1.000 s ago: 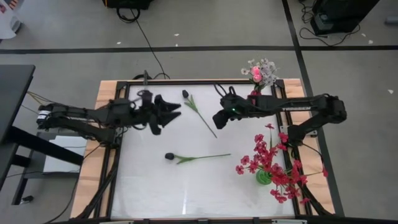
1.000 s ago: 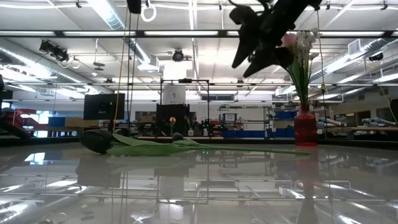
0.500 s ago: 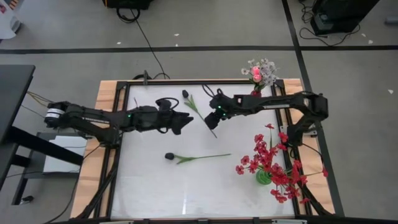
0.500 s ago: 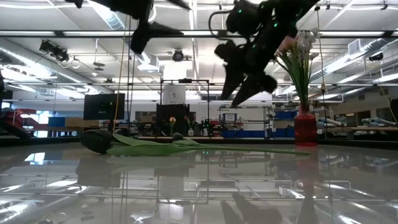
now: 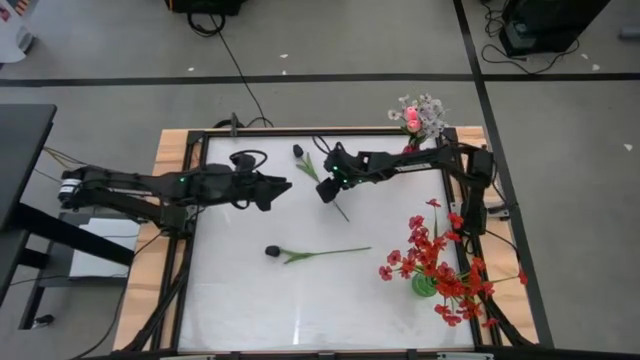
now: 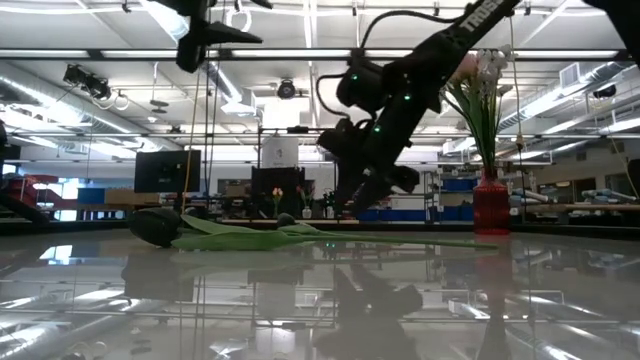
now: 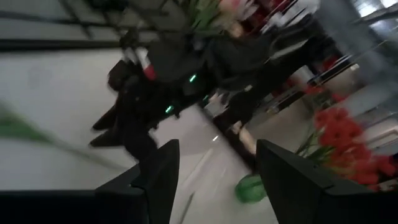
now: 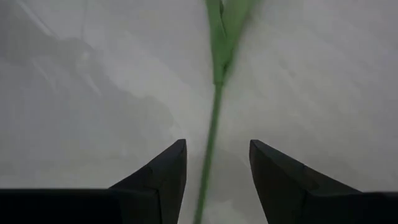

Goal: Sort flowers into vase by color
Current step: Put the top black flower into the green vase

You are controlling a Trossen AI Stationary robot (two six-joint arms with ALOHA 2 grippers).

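Note:
Two dark-budded flowers lie flat on the white table. The far one has its bud toward the far edge. The near one lies crosswise and fills the low view. My right gripper is open and low over the far flower's stem. Its fingers stand on either side of the stem without touching it. My left gripper is open and hovers high, left of the far flower. No pink, white or red flower lies loose.
A red vase with pink and white flowers stands at the far right corner. A green vase full of red blossoms stands at the near right. The black table frame runs along the edges.
My right gripper has moved toward the table's left and dropped from high up to just above the far flower's stem, its fingers astride it. My left gripper swung toward the right, then drew back a little toward the left. Both flowers lie where they were.

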